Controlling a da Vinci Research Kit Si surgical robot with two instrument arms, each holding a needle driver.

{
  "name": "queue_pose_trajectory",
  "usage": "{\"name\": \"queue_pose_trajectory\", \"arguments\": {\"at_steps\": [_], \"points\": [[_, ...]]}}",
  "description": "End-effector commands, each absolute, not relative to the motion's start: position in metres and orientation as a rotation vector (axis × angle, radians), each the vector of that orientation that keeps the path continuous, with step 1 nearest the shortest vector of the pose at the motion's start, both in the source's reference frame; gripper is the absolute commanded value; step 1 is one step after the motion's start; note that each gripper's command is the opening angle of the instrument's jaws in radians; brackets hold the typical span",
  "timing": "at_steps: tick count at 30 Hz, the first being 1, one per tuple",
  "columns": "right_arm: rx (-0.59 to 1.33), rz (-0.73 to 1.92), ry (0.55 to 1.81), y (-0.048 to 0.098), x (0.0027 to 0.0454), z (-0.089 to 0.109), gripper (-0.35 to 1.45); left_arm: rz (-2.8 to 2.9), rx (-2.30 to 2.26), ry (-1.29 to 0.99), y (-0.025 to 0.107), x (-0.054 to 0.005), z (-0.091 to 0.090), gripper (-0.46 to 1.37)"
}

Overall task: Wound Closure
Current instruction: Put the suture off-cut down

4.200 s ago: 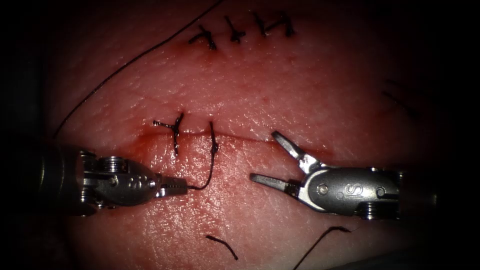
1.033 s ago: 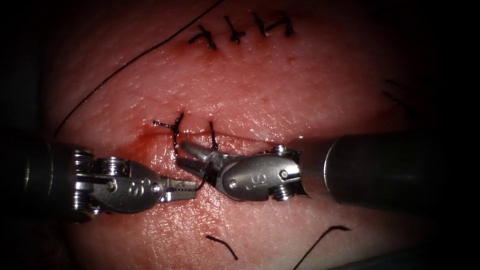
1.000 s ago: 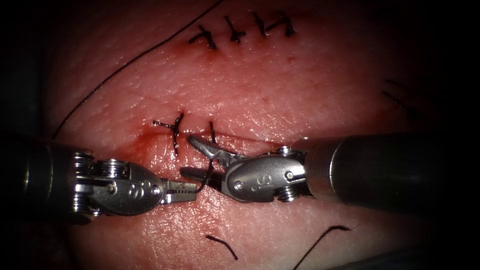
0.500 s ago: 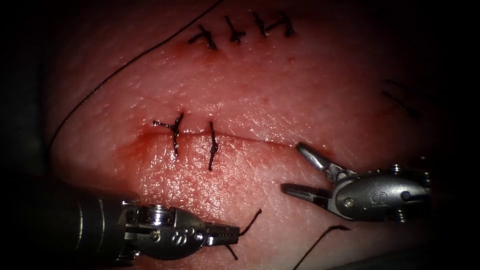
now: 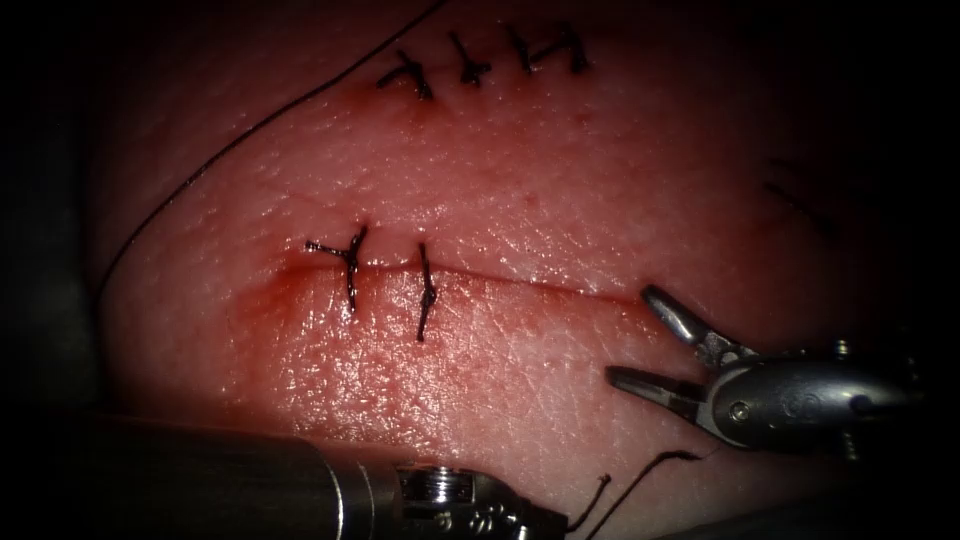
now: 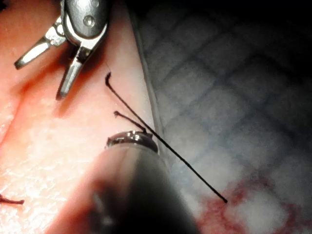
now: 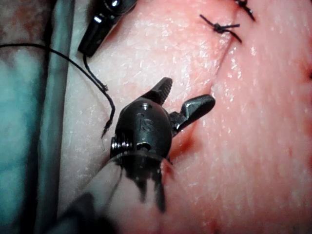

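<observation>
The cut (image 5: pixel 530 283) runs across the tissue (image 5: pixel 520 180), and two knotted stitches (image 5: pixel 350 265) (image 5: pixel 425 290) close its left part. My left tool (image 5: pixel 552 522) lies low along the near edge of the tissue, shut on a short cut end of thread (image 5: pixel 598 488). The right wrist view shows those jaws (image 7: pixel 92 39) shut, with the thread piece (image 7: pixel 95 73) hanging from the tip. My right tool (image 5: pixel 632 335) stands open at the right end of the cut and holds nothing. Its spread jaws also appear in the wrist views (image 7: pixel 187 92) (image 6: pixel 39 78).
A row of older stitches (image 5: pixel 480 60) crosses the far tissue. A long thread (image 5: pixel 230 140) curves down the left side. Another loose thread (image 5: pixel 650 465) lies near the front edge by the left tool. A gridded pad (image 6: pixel 234 97) with a red stain (image 6: pixel 253 204) borders the tissue.
The right tool's jaws were around the thread below the second stitch, then drew back right, open. The left tool has carried the freed thread piece down and to the right.
</observation>
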State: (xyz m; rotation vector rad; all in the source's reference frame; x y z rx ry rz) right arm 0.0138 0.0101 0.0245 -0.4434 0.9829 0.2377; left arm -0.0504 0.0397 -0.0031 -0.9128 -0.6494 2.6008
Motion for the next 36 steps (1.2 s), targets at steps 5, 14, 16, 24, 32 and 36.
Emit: {"name": "queue_pose_trajectory", "arguments": {"at_steps": [5, 14, 16, 24, 32, 36], "points": [[-0.440, 0.235, 0.988, 0.010, 0.0140, 0.024, 0.86, 2.598, -0.831, -0.666, 0.040, -0.0514, -0.001, 0.33], [-0.440, 0.234, 0.989, 0.009, 0.0139, 0.024, 0.74, 2.632, -0.755, -0.531, 0.042, -0.0497, 0.002, 0.92], [-0.440, 0.235, 0.988, 0.009, 0.0139, 0.024, 0.72, 2.647, -0.722, -0.529, 0.042, -0.0491, 0.002, 1.00], [-0.443, 0.237, 0.988, 0.010, 0.0140, 0.024, 0.66, 2.701, -0.813, -0.502, 0.045, -0.0468, 0.003, 0.99], [-0.438, 0.234, 0.987, 0.010, 0.0140, 0.024, 0.58, 2.763, -1.267, -0.313, 0.048, -0.0453, -0.001, 0.66], [-0.439, 0.232, 0.988, 0.010, 0.0140, 0.024, 0.58, 2.642, -1.555, -0.292, 0.050, -0.0448, -0.003, 0.71]]}}
